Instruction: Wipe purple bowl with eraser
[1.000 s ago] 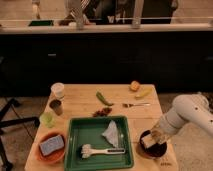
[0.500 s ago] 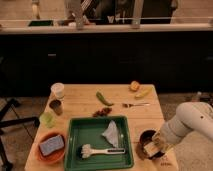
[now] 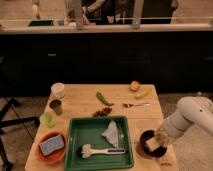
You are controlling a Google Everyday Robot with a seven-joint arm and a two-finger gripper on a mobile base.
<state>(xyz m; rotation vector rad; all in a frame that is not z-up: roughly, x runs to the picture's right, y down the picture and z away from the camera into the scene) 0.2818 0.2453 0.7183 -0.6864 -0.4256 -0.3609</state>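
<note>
The purple bowl [image 3: 148,140] sits at the front right corner of the wooden table [image 3: 80,102], dark and round. My white arm reaches in from the right, and my gripper [image 3: 158,140] is above the bowl. It is shut on the eraser [image 3: 153,144], a small pale tan block that is held over the bowl. The gripper covers part of the bowl's right side.
A green tray [image 3: 75,150] with a white brush [image 3: 99,151] and a crumpled cloth [image 3: 111,134] lies left of the bowl. An orange bowl [image 3: 44,156] holds a blue-grey sponge [image 3: 51,144]. Cups [image 3: 58,90], a green pepper [image 3: 102,98], a fork [image 3: 135,105] and fruit [image 3: 134,86] lie further back.
My arm has lowered and drawn toward the table's front edge, carrying the eraser slightly down over the purple bowl. The bowl and the other things stay put.
</note>
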